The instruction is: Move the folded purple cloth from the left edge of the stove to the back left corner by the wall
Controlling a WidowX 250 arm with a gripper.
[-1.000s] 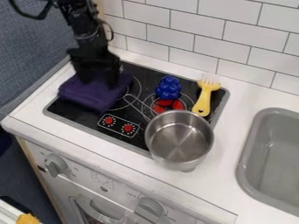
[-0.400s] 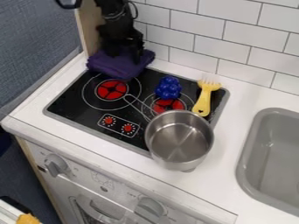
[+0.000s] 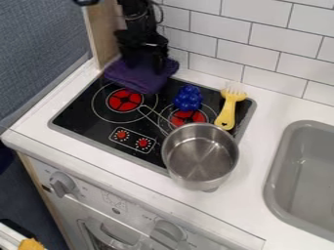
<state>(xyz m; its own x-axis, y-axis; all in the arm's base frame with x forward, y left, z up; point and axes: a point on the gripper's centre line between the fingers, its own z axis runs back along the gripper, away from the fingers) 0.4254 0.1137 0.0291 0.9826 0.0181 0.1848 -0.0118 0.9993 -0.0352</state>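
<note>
The gripper (image 3: 145, 62) hangs at the back left corner of the stove, right over a folded purple cloth (image 3: 139, 78) and touching it. The cloth lies across the stove's back edge and the white counter behind. Whether the cloth is pinched or only pressed cannot be told. In front of the cloth is the left red burner (image 3: 124, 99). To the right stands a blue grape-like toy (image 3: 188, 98) beside the right burner (image 3: 187, 117).
A steel pot (image 3: 199, 155) overhangs the stove's front right corner, its handle pointing back left. The yellow fork-like utensil (image 3: 228, 109) lies at the stove's right side. A grey sink (image 3: 281, 146) is at the right; a tiled wall (image 3: 235, 49) rises behind.
The gripper and the purple cloth have moved together from the stove's left side to its back edge, uncovering the left burner. Most recently both shifted slightly right.
</note>
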